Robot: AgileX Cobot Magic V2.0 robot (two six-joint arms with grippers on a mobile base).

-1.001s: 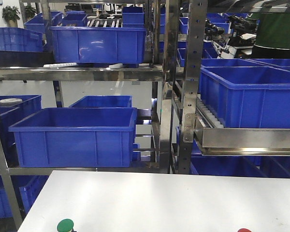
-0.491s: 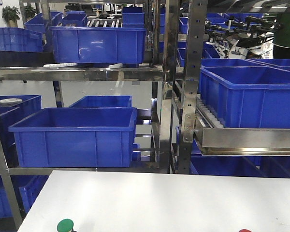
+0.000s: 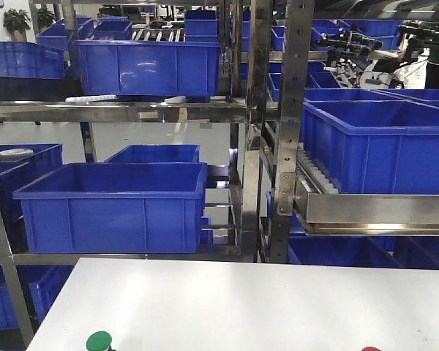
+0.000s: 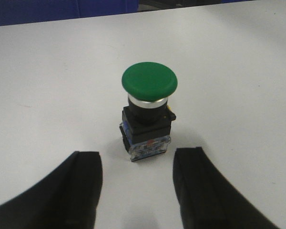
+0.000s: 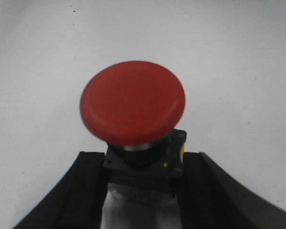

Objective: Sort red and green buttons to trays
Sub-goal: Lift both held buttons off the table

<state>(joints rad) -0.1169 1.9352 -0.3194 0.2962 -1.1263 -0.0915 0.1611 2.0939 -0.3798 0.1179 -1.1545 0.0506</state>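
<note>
A: How much room is there around the table [image 3: 241,300]?

B: The front view shows its white top bare across the middle. Past its far edge stand steel shelves [image 3: 289,110] loaded with blue bins [image 3: 113,208]. The green button [image 4: 148,114] sits near the table's near-left corner and the red button [image 5: 132,102] near its near-right edge, well apart.

A: What do the wrist views add?

B: The front view catches only the two caps at the bottom of the frame. The left wrist view shows the green button whole, standing upright on the table with its cap up and its long axis vertical. The left gripper [image 4: 137,167] is spread wide, its fingertips just short of the button's base and apart from it.

A: And the red one?

B: It is also upright, cap up. The right gripper [image 5: 145,160] has its black fingers [image 5: 88,191] pressed against both sides of the dark body under the cap, with no gap showing. Bare table lies beyond it.
</note>
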